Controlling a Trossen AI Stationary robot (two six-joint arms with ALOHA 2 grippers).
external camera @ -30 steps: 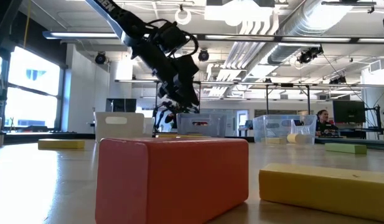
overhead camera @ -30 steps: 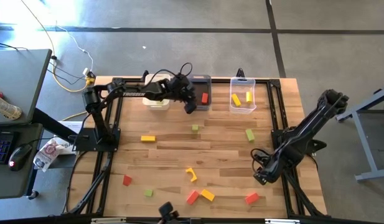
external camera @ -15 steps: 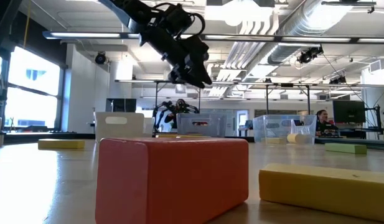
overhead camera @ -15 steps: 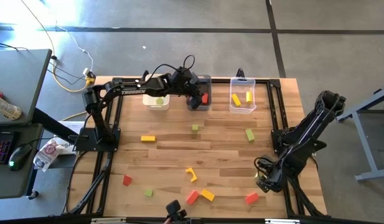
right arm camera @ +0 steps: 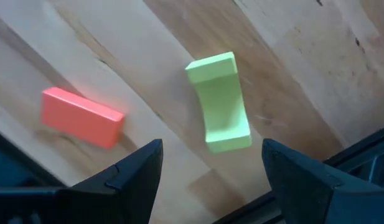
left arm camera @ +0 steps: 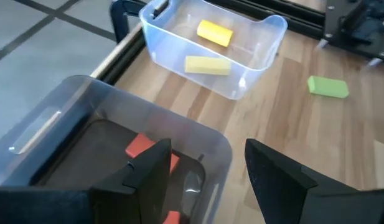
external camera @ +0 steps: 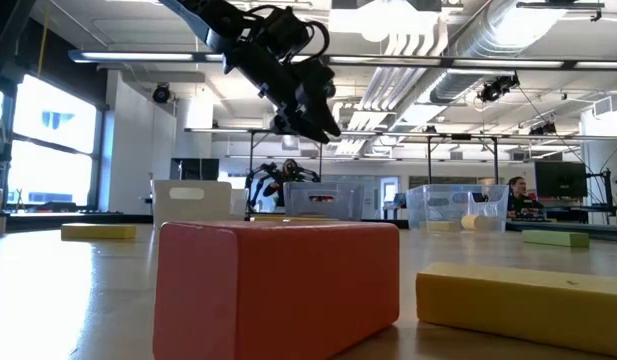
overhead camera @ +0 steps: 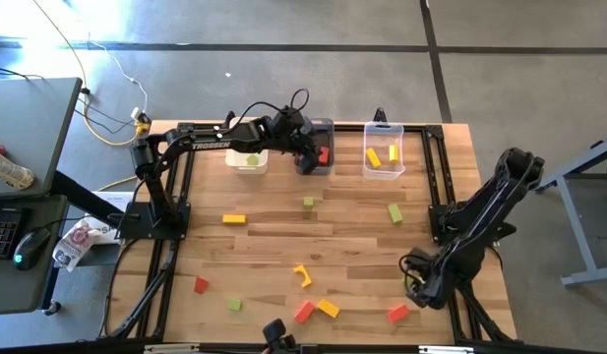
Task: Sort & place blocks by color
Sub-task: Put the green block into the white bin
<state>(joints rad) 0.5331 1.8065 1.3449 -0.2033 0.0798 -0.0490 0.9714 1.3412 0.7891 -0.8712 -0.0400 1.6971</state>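
Pincer on your left (left arm camera: 207, 171) is hovering open and empty over the dark grey bin (overhead camera: 320, 129). Your right pincer (right arm camera: 207, 163), spread wide, is poising above a light green block (right arm camera: 218, 102); next, you're lowering and closing.

Wooden table (overhead camera: 283, 231) — scattered blocks (overhead camera: 328, 308) and three bins (overhead camera: 383, 157) on it.
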